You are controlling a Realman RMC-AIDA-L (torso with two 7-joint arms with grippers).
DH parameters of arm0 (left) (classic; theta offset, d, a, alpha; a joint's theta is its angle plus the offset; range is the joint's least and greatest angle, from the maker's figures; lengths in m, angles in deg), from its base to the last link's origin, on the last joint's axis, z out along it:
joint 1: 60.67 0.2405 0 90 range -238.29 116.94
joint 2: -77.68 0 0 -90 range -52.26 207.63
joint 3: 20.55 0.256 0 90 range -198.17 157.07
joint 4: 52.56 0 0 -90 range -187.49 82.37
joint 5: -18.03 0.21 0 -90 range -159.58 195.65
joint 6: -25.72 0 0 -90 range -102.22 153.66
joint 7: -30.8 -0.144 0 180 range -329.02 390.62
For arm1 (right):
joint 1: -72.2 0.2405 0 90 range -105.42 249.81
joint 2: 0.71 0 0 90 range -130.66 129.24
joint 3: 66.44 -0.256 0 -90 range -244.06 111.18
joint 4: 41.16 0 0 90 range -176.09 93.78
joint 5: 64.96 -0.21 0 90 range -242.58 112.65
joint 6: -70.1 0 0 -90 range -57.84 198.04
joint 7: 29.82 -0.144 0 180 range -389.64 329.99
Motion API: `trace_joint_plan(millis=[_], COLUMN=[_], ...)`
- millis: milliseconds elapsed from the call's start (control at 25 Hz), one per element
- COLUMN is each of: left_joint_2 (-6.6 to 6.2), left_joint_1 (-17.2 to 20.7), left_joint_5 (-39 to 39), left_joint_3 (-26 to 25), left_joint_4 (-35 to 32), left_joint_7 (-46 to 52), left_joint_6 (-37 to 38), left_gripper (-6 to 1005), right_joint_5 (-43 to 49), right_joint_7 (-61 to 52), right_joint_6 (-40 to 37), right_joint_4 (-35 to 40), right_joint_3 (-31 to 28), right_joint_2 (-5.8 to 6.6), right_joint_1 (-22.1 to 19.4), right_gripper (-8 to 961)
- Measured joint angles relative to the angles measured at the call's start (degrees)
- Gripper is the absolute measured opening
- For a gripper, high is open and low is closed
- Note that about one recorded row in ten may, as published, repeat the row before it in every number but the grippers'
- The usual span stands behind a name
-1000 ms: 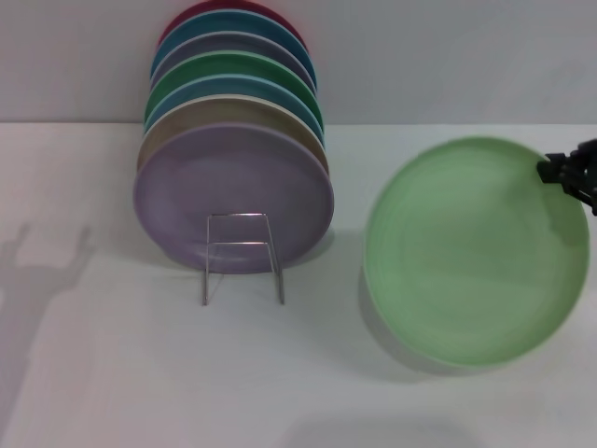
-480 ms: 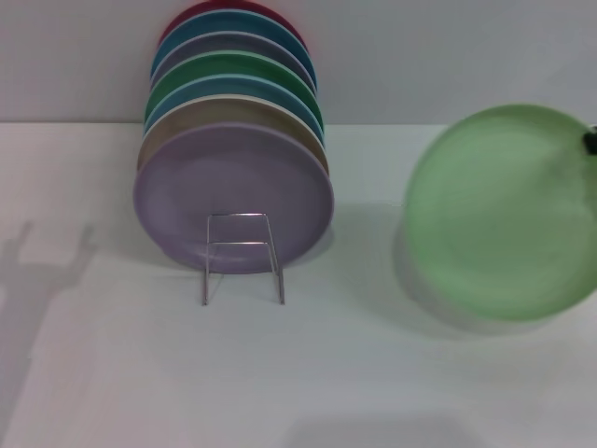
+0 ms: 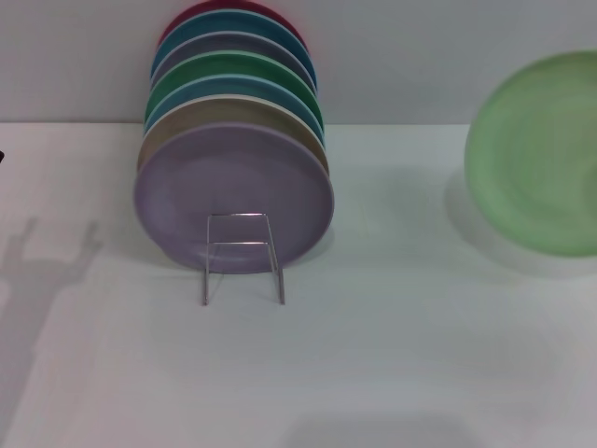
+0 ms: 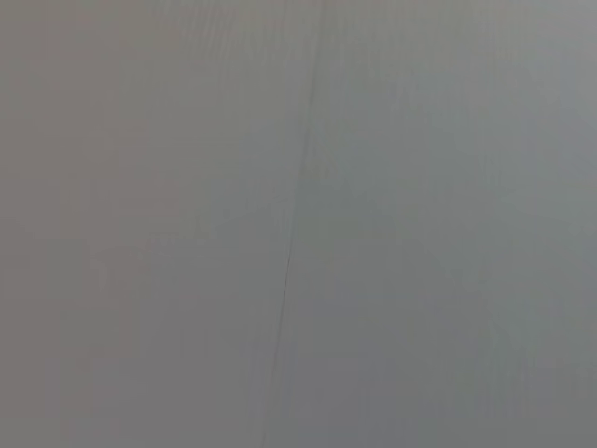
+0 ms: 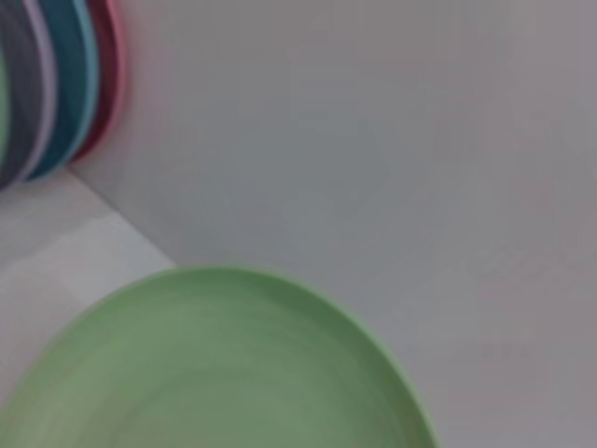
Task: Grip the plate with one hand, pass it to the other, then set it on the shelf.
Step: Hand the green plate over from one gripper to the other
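**Plate raised toward the right edge of the head view**

Since the earlier frames the plate (image 3: 541, 154) has travelled up and to the robot's right: one second ago it sat low over the table with the right gripper visible at its rim, whereas now it is cut off by the right edge of the head view and overlaps the grey wall (image 3: 420, 56). The right gripper has left that view, so its position against the plate and the state of its fingers cannot be told. The rack and its plates have not shifted.

Table (image 3: 373, 355): white, carrying the plate's soft shadow below the plate.

Row of stacked plates, upright in the shelf (image 3: 242, 257): lilac plate (image 3: 233, 191) foremost, darker green plate (image 3: 233, 70) further back. The shelf's wire front loop stands before the lilac plate, well apart from the mint-green plate.

Right wrist view: the plate (image 5: 215, 364) fills the near field, the row of coloured plates beyond it; no fingers show.

Left wrist view: plain grey surface only; the left gripper's fingers cannot be judged.
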Motion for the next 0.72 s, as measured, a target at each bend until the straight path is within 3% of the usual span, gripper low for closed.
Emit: trace_joint_plan(millis=[120, 160, 280, 360, 480, 560, 720], left_joint_2=[-0.05, -0.06, -0.09, -0.15, -0.18, -0.26, -0.28], left_joint_1=[-0.1, -0.1, -0.1, -0.1, -0.1, -0.1, -0.1], left_joint_5=[0.0, 0.0, 0.0, 0.0, 0.0, 0.0, 0.0], left_joint_3=[0.0, 0.0, 0.0, 0.0, 0.0, -0.1, -0.2], left_joint_4=[0.0, 0.0, -0.1, -0.3, -0.4, -0.5, -0.6], left_joint_7=[0.0, 0.0, 0.0, 0.0, 0.0, 0.0, 0.0], left_joint_6=[-0.1, -0.1, -0.1, -0.2, -0.3, -0.4, -0.4], left_gripper=[869, 870, 870, 869, 869, 869, 870], right_joint_5=[7.0, 11.7, 14.9, 19.6, 24.0, 32.0, 37.3], right_joint_7=[-4.2, -7.0, -9.2, -12.2, -14.9, -20.7, -26.1], right_joint_6=[-4.8, -8.0, -10.6, -16.0, -20.2, -26.8, -32.6], right_joint_4=[2.3, 3.0, 3.3, 3.5, 3.2, 2.4, 1.9], right_joint_3=[6.7, 11.7, 15.8, 23.0, 27.6, 34.0, 38.1], right_joint_2=[-0.02, -0.03, -0.03, -0.03, -0.03, -0.02, -0.02], right_joint_1=[-0.9, -1.5, -2.2, -4.1, -5.7, -7.9, -10.1], right_gripper=[17, 17, 17, 17, 17, 17, 17])
